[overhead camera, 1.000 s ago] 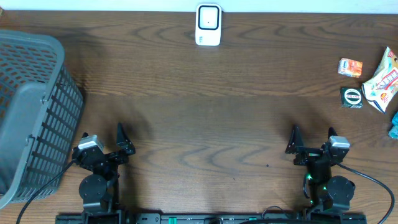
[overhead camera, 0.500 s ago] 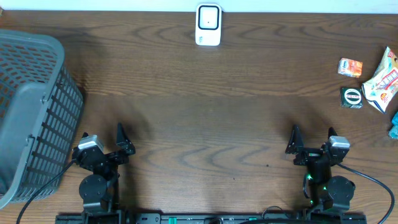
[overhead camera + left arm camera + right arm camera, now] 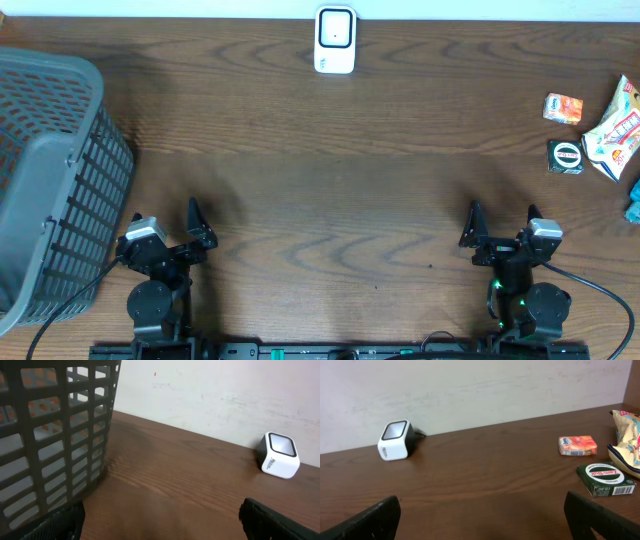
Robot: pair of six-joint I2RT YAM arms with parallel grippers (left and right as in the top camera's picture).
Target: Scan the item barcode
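The white barcode scanner point(image 3: 334, 40) stands at the table's far edge, also visible in the left wrist view point(image 3: 280, 455) and the right wrist view point(image 3: 395, 440). At the far right lie the items: a small orange box point(image 3: 563, 108) point(image 3: 577, 445), a green box point(image 3: 565, 157) point(image 3: 606, 479) and a snack bag point(image 3: 615, 130) point(image 3: 626, 435). My left gripper point(image 3: 165, 222) point(image 3: 160, 525) rests open near the front edge, holding nothing. My right gripper point(image 3: 501, 218) point(image 3: 482, 520) is open and empty too, well short of the items.
A grey slatted basket point(image 3: 45, 180) point(image 3: 50, 435) fills the left side, close beside my left arm. A blue packet point(image 3: 633, 200) pokes in at the right edge. Bare wood table point(image 3: 330, 200) lies between the arms and the scanner.
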